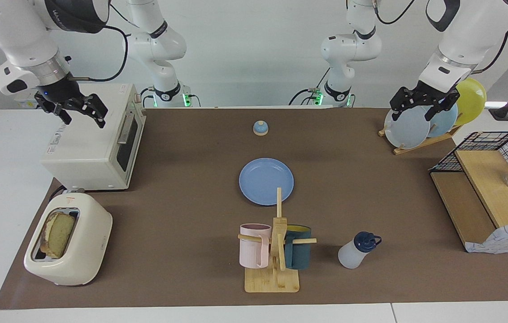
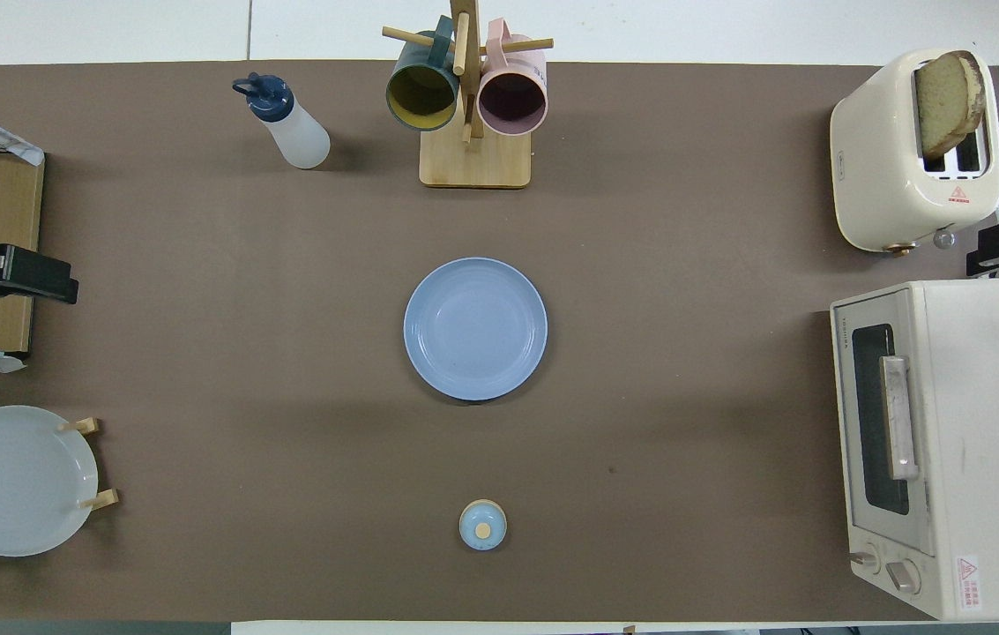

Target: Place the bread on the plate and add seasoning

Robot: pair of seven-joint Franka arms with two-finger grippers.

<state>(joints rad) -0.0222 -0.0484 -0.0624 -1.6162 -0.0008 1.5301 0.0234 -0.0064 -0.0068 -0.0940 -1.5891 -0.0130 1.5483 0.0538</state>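
At table centre: plate bare | bread upright in toaster, 8 o'clock of plate facing view | seasoning at 5 o'clock | right gripper over oven, left gripper over wire shelf, both unclenched, empty | pinch crust from above, lift straight.

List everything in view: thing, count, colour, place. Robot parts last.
bread: 1, tan, standing in the toaster slot
toaster: 1, cream, right arm's end, farther from the robots than the oven
toaster oven: 1, white, right arm's end
plate: 1, medium blue, table centre, empty
seasoning bottle: 1, whitish with navy cap, beside the mug rack
mug rack: 1, wooden, holding pink mug and teal mug
bell: 1, blue dome, nearer the robots than the plate
plate rack: 1, wooden, two pale blue plates, one yellow
wire shelf: 1, wood and black wire, left arm's end
left gripper: open, over the wire shelf
right gripper: open, over the toaster oven
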